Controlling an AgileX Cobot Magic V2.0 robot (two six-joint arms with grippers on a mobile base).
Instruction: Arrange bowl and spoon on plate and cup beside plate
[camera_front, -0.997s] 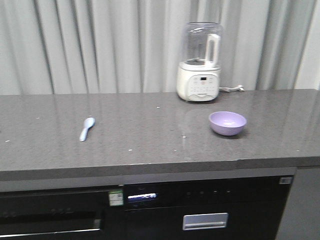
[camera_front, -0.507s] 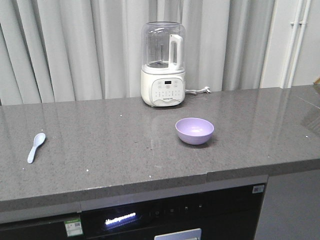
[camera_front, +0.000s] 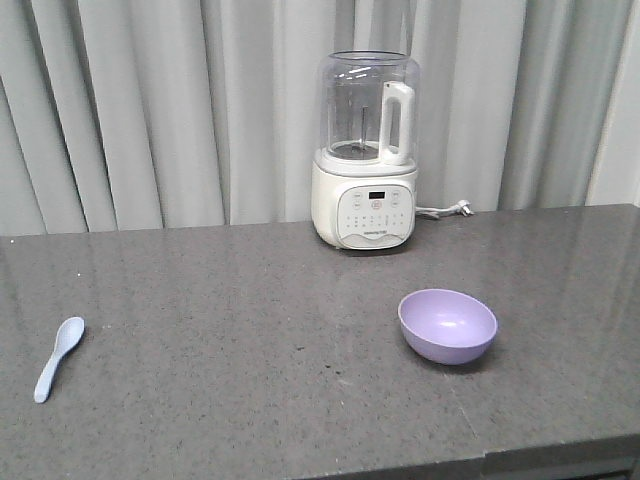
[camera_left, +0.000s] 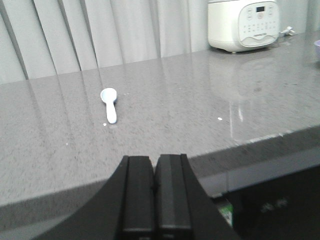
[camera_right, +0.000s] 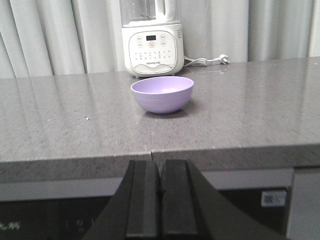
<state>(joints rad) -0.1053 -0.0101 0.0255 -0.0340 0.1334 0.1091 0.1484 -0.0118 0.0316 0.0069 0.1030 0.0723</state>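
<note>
The lavender bowl (camera_front: 447, 325) stands upright on the grey counter (camera_front: 250, 330), right of centre; the right wrist view shows the bowl (camera_right: 162, 93) straight ahead. A pale-blue spoon (camera_front: 57, 356) lies flat at the counter's left; in the left wrist view the spoon (camera_left: 109, 103) lies scoop away from me. My left gripper (camera_left: 155, 161) is shut and empty, low in front of the counter edge. The right gripper (camera_right: 160, 165) is also shut on nothing, before the counter edge short of the bowl. Plate and cup are out of view.
A white blender (camera_front: 366, 150) with a clear jug stands at the back of the counter against grey curtains; its cord (camera_front: 443, 211) trails right. A dark appliance front (camera_right: 50, 220) sits below the counter edge.
The front view has closed in on the counter and shifted: bowl and blender appear larger and further right than half a second ago. Bowl and spoon lie where they were.
</note>
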